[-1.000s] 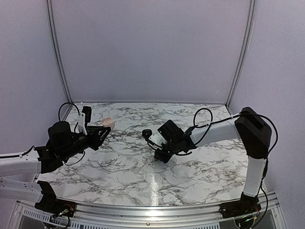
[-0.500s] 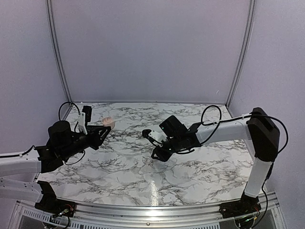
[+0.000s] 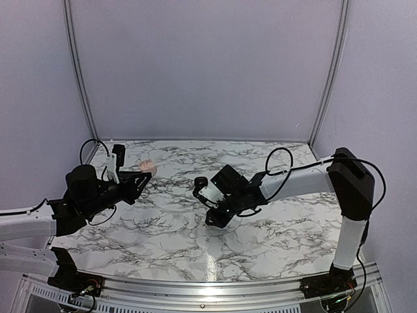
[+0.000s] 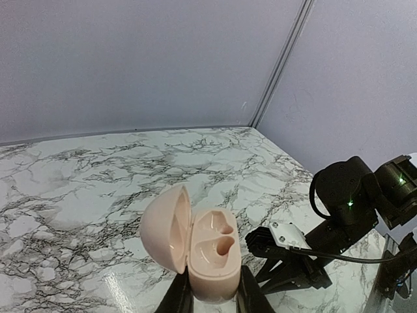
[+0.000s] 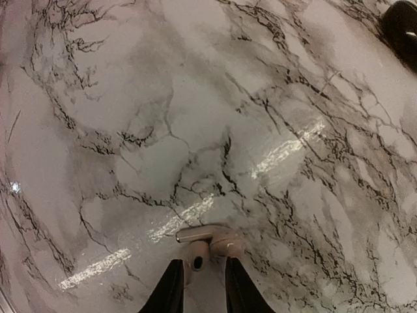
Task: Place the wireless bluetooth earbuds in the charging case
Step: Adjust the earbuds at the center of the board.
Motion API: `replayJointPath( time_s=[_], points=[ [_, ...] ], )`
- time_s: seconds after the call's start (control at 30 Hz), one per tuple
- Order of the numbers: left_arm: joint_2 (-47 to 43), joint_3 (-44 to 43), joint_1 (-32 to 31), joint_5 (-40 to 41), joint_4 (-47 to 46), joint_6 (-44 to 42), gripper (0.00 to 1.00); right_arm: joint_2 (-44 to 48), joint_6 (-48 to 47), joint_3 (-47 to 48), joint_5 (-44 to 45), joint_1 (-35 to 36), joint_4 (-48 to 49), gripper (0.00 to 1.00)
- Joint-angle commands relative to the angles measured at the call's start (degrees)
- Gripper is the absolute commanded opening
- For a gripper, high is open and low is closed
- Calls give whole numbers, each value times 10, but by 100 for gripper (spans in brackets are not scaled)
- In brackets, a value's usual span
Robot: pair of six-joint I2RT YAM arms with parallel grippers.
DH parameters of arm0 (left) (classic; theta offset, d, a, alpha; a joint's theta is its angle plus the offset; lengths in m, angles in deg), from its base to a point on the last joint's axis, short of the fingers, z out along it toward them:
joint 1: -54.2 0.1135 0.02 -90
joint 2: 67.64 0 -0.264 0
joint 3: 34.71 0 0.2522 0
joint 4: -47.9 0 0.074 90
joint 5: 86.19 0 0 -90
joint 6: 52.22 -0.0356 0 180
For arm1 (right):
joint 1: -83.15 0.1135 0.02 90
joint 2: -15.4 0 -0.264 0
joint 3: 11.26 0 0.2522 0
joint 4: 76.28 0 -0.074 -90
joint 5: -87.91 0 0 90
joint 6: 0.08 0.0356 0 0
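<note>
The charging case (image 4: 195, 248) is pale pink, with its lid swung open to the left and both wells showing nothing inside. My left gripper (image 4: 210, 295) is shut on its base and holds it above the table's left rear (image 3: 148, 167). A pale pinkish earbud (image 5: 225, 240) with a short stem sits at the marble surface. My right gripper (image 5: 202, 264) is part open around it, a finger on each side of its dark-holed nozzle. From above, the right gripper (image 3: 214, 220) is low over the table's middle.
A black rounded part of the robot shows at a corner (image 5: 401, 23). The right arm (image 4: 352, 195) reaches in close to the held case. Grey walls enclose the table.
The right gripper rose and shifted a little, its jaws widened briefly, then it came back down to the table, its jaws part open. The left arm and the case stayed still.
</note>
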Motion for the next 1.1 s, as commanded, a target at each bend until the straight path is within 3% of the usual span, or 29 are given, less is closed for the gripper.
replayJointPath(
  time_s=[0.0, 0.53, 0.7, 1.07],
  points=[
    [-3, -16, 2, -7, -26, -2, 0, -27, 8, 36, 4, 4, -3, 24],
    [-1, -15, 3, -3, -27, -10, 0, -57, -13, 49, 52, 9, -34, 18],
    [1, -16, 3, -4, -28, -10, 0, -39, -13, 33, 62, 10, -48, 9],
    [1, -18, 3, -7, -27, -10, 0, 17, -13, -29, 67, 3, -83, 9]
  ],
)
